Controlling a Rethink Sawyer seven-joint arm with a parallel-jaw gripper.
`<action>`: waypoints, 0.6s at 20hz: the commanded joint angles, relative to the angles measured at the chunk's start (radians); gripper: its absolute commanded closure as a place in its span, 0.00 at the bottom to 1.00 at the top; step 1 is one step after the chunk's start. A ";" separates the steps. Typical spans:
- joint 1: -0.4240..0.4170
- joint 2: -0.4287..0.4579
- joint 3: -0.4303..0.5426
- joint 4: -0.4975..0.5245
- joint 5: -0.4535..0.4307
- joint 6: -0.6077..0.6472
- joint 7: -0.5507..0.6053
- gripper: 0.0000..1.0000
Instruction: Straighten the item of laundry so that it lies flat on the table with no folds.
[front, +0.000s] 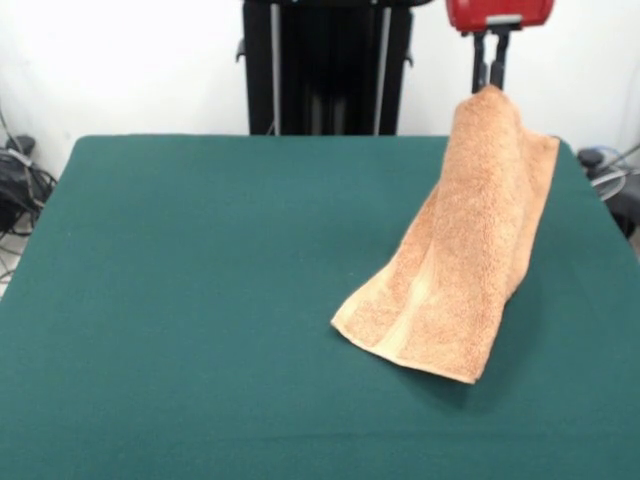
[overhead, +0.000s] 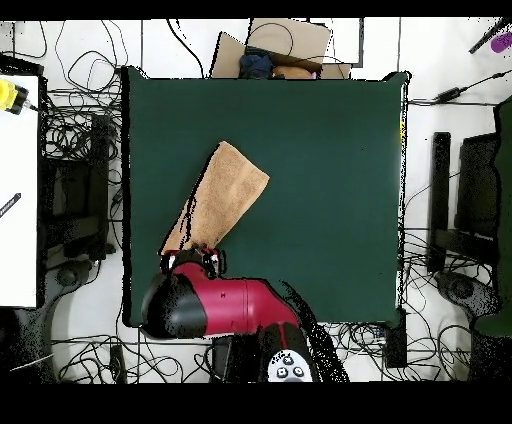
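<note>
Front view: a red gripper (front: 489, 72) hangs at the top right, its thin dark fingers (front: 492, 62) clenched on the top corner of an orange-tan towel (front: 461, 255). The towel hangs in a folded drape — its lower end rests on the dark green table (front: 190, 300), right of centre.

Overhead view: the red and black arm (overhead: 215, 305) reaches in from the bottom edge. The gripper (overhead: 198, 258) pinches the towel (overhead: 218, 200), which stretches diagonally up and right across the table's (overhead: 330, 160) left half.

Only the towel (front: 465, 250) interrupts open table (front: 200, 300).
</note>
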 joint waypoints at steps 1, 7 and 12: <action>-0.003 0.044 -0.001 -0.052 -0.020 0.114 0.083 1.00; -0.007 0.066 0.006 -0.086 -0.025 0.132 0.077 1.00; -0.013 0.074 0.012 -0.109 -0.029 0.149 0.064 1.00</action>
